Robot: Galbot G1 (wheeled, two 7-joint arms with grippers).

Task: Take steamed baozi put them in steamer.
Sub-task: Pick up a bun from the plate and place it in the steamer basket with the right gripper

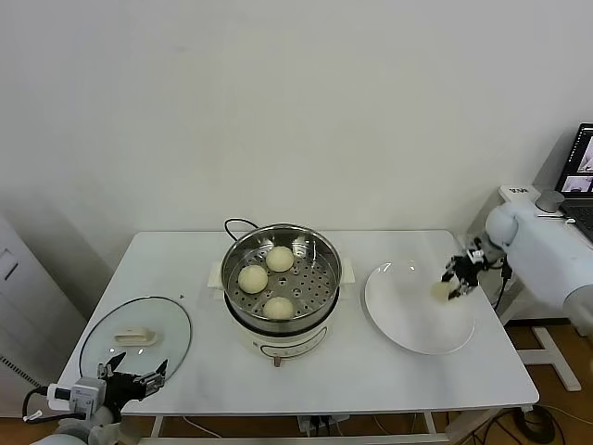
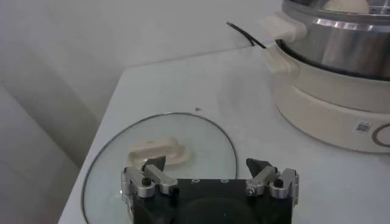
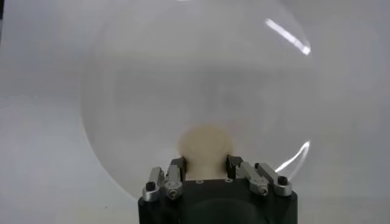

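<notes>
Head view: three pale round baozi (image 1: 267, 279) sit in the shiny steel steamer (image 1: 281, 278). The right gripper (image 1: 458, 278) hangs over the flat white plate (image 1: 419, 310).

Left wrist view: the left gripper (image 2: 209, 168) hovers spread above the round glass lid (image 2: 159, 164).

Right wrist view: the right gripper's fingers (image 3: 177, 169) pinch the fourth cream bun (image 3: 206, 146) over the plate.

A plain white wall (image 1: 296, 102) fills the upper frame behind a white table (image 1: 185, 278). At the far right edge sits an open laptop (image 1: 582, 176). Wooden floor (image 1: 556, 431) shows at lower right.
</notes>
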